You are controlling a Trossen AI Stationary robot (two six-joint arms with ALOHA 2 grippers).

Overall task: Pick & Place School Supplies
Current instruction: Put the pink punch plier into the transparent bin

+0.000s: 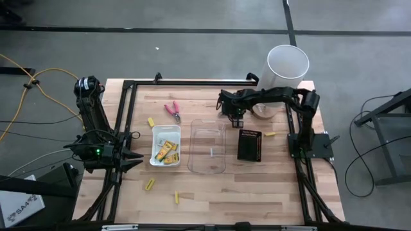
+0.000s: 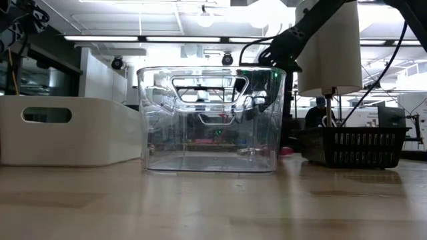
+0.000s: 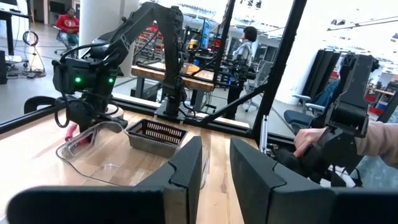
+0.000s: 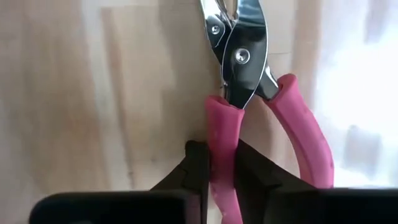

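My right gripper (image 1: 236,120) reaches over the table's far middle, by the clear tray's far right corner, and is shut on a pink-handled pliers (image 4: 239,56). The second pink-handled pliers (image 1: 172,110) lies flat on the wood left of the clear tray. Yellow boxes (image 1: 166,152) lie in a white tray (image 1: 156,136). Yellow sticks (image 1: 149,184) lie loose on the table, another one (image 1: 270,134) near the black slotted basket (image 1: 250,144). No yellow triangle mark shows. My left gripper (image 1: 136,158) waits open at the table's left edge. My right gripper (image 4: 222,165) pinches one pink handle (image 4: 221,134) of the pliers between its two fingers (image 4: 198,163), coming from above and pointing down. The handle runs along the fingers; the other handle (image 4: 305,134) stays free and the metal jaws point away. Whether the pliers is lifted clear, I cannot tell.
A clear tray (image 1: 209,146) stands mid-table between the white tray and the black basket. A tall white cylinder (image 1: 287,64) stands at the far right corner. Black frame rails run along the table's edges. A person's hand (image 3: 306,140) shows beyond the table in the left wrist view.
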